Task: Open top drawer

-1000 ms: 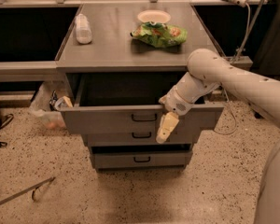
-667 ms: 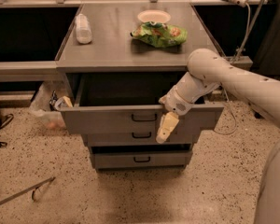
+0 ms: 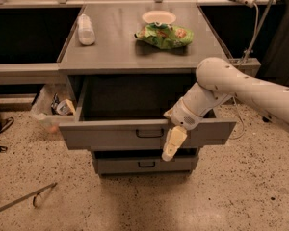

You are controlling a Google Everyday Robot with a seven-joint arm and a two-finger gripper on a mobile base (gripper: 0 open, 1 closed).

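Note:
The top drawer is a wide grey metal drawer, pulled well out from under the cabinet top, and its dark inside shows empty. Its small black loop handle sits at the centre of the front. My gripper hangs down over the drawer's front, just right of the handle and apart from it. The white arm reaches in from the right. A narrower grey drawer with a like handle sits partly open below.
On the cabinet top lie a white bottle, a white bowl and a green snack bag. A clear plastic bag of trash sits left of the drawer. A metal rod lies on the speckled floor.
The top drawer has come further out toward the camera and now hides the middle drawer. My gripper stays at its front, right of the handle.

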